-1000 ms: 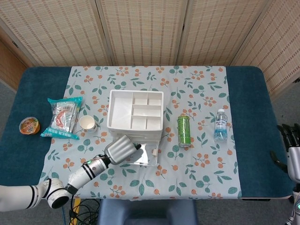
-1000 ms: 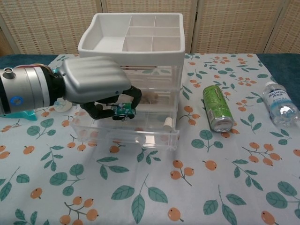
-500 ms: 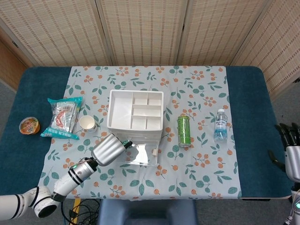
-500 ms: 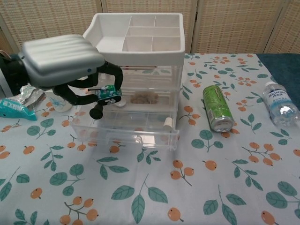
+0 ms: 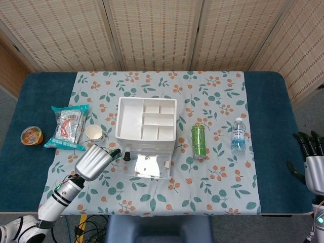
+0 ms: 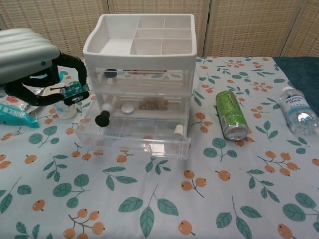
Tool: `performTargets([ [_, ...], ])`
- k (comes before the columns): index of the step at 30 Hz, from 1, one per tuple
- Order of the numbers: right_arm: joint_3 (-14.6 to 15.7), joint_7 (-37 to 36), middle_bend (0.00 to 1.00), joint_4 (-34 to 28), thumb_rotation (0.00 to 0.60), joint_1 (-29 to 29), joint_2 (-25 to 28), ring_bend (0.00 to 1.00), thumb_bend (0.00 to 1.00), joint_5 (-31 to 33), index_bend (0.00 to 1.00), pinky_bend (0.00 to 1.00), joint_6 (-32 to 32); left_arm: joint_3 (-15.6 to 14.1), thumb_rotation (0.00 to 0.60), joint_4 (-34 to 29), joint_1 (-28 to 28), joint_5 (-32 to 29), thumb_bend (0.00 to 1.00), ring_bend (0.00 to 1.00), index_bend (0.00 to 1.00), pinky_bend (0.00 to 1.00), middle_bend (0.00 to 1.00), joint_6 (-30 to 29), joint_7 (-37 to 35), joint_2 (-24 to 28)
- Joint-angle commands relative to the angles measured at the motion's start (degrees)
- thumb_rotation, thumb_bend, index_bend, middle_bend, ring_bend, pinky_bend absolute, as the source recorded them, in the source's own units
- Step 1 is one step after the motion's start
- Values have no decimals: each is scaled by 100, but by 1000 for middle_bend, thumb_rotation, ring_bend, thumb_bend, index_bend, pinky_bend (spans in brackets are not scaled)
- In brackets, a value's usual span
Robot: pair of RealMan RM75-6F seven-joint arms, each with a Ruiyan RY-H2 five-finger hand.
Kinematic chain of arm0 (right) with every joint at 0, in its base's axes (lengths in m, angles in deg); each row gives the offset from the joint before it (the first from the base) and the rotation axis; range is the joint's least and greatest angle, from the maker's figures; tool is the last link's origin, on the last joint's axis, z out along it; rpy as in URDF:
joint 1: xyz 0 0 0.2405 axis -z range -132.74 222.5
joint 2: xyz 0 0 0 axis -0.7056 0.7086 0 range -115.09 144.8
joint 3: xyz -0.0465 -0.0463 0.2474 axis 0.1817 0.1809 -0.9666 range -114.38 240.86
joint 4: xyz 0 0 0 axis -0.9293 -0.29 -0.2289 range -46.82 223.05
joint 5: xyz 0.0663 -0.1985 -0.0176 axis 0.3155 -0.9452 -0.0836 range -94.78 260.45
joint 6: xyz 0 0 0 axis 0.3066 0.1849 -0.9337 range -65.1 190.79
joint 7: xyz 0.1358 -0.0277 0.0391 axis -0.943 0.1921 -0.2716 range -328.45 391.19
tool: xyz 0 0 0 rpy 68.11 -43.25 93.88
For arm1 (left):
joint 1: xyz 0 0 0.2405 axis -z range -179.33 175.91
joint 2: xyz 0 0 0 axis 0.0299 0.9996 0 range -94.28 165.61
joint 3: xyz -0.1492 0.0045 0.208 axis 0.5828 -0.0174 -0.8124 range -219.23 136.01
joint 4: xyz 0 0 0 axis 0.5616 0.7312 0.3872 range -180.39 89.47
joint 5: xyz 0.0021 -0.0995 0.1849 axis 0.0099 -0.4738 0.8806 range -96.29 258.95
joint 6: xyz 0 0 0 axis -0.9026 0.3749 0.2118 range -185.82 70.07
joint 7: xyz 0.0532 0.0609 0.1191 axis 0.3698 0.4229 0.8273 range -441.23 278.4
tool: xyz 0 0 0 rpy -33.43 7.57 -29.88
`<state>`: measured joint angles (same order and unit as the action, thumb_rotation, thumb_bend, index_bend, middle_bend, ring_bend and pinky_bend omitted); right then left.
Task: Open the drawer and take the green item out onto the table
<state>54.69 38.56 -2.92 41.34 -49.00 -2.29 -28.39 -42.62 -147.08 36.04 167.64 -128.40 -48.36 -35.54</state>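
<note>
The white drawer unit (image 5: 146, 121) (image 6: 139, 55) stands mid-table with its bottom clear drawer (image 5: 147, 166) (image 6: 134, 142) pulled out toward me. My left hand (image 5: 94, 161) (image 6: 30, 62) hovers just left of the drawer, above the cloth. Its curled fingers pinch a small green item (image 6: 75, 90), which is too small to make out in the head view. A small black knob sits by the drawer's left front corner. My right hand (image 5: 310, 161) rests far off at the table's right edge, fingers apart and empty.
A green can (image 5: 198, 140) (image 6: 230, 115) and a water bottle (image 5: 238, 135) (image 6: 298, 115) lie right of the unit. A paper cup (image 5: 94, 133), a snack bag (image 5: 68, 126) and a small tub (image 5: 31, 135) sit to the left. Small bits remain in the clear drawers.
My left hand has drawn back out of the open drawer and moved left, carrying the small green item with it. The drawer stays open. The right hand has barely shifted.
</note>
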Motion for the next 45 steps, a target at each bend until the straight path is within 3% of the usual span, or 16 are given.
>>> performTargets([
  [1, 3, -17, 156, 6, 600, -8, 2, 112, 306, -29, 133, 183, -14, -72, 600, -42, -134, -41, 378, 1000, 560, 1000, 965, -28, 44, 113],
  [8, 37, -72, 156, 36, 600, -3, -23, 112, 306, -84, 132, 183, -38, -165, 600, 35, -351, -194, 378, 1000, 560, 1000, 965, 99, 114, 209],
  [30, 56, -157, 156, 97, 600, 43, -18, 112, 307, -73, 133, 183, -94, -148, 600, 402, -464, -725, 378, 1000, 519, 1000, 964, 762, 646, -211],
  [33, 57, -159, 156, 92, 600, 49, -9, 112, 307, -75, 133, 183, -104, -154, 600, 391, -470, -715, 378, 1000, 480, 1000, 964, 793, 666, -230],
  [38, 55, -156, 156, 81, 600, 69, 5, 112, 306, -65, 133, 183, -131, -138, 600, 292, -511, -753, 378, 1000, 313, 1000, 960, 782, 674, -207],
  [45, 51, -150, 165, 65, 600, 76, 14, 118, 306, -89, 133, 183, -163, -98, 600, 146, -580, -770, 377, 993, 219, 1000, 944, 690, 689, -122],
])
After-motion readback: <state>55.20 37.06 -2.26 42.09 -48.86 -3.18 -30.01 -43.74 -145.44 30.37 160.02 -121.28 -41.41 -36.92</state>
